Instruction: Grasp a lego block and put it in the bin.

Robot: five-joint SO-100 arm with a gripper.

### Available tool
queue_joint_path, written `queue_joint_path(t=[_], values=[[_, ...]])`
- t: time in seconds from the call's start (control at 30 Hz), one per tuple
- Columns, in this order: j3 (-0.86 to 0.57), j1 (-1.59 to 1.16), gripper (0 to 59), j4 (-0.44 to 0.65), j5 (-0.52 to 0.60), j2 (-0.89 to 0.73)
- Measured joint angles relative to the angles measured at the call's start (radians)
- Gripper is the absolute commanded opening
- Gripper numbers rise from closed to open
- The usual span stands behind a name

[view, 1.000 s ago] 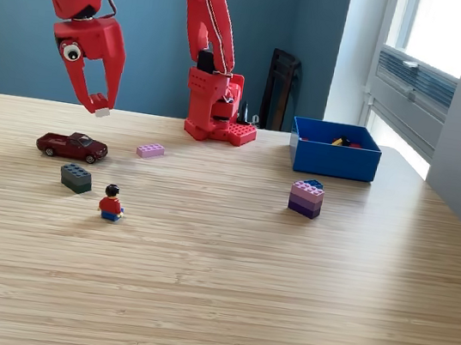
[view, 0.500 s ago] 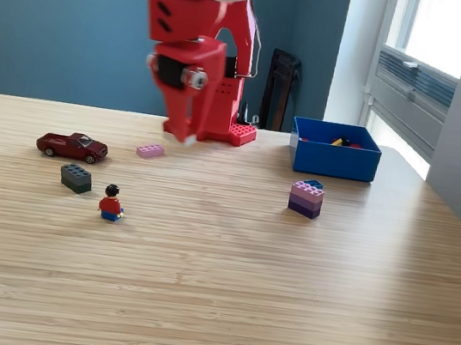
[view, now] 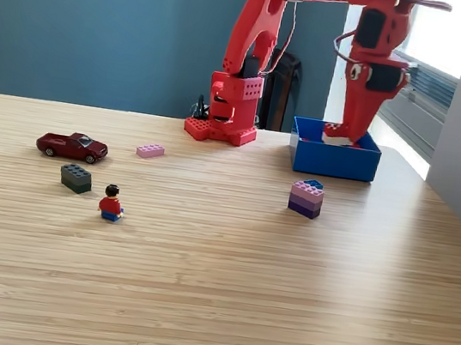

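Note:
My red gripper (view: 337,136) hangs point-down over the blue bin (view: 334,162) at the exterior view's right, its tips just inside the rim. The jaws are closed on a small pale lego block (view: 333,138) at their tips. On the table lie more lego blocks: a flat pink one (view: 150,150), a dark grey one (view: 76,177), and a pink-and-purple stack (view: 305,198) in front of the bin. What lies inside the bin is mostly hidden by its wall.
A dark red toy car (view: 72,145) and a small minifigure (view: 110,203) stand on the wooden table at the left. The arm's red base (view: 224,115) sits at the back centre. A window and a wall close off the right side.
The arm has swung from the far left, above the toy car, across the base to the right. The gripper now sits about as high as before, over the bin, with the pale block still at its tips.

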Motion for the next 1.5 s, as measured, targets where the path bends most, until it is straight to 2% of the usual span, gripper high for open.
queue_joint_path(t=[0.4, 0.63, 0.9, 0.93, 1.0, 1.07, 1.2, 1.27, 1.37, 1.5], values=[[-0.017, -0.307, 0.0, 0.0, -0.063, 0.0], [0.08, -0.442, 0.0, 0.0, -0.063, 0.0], [0.164, -0.46, 0.1, 0.0, -0.091, 0.0], [0.164, -0.46, 2.1, 0.005, -0.106, 0.0], [0.164, -0.46, 16.3, 0.009, -0.124, 0.0], [0.164, -0.46, 25.4, 0.011, -0.133, 0.0], [0.163, -0.46, 30.9, 0.014, -0.138, 0.0], [0.16, -0.46, 31.0, 0.014, -0.138, 0.0], [0.123, -0.46, 26.3, 0.014, -0.15, 0.0], [0.078, -0.46, 11.3, 0.014, -0.164, 0.0]])
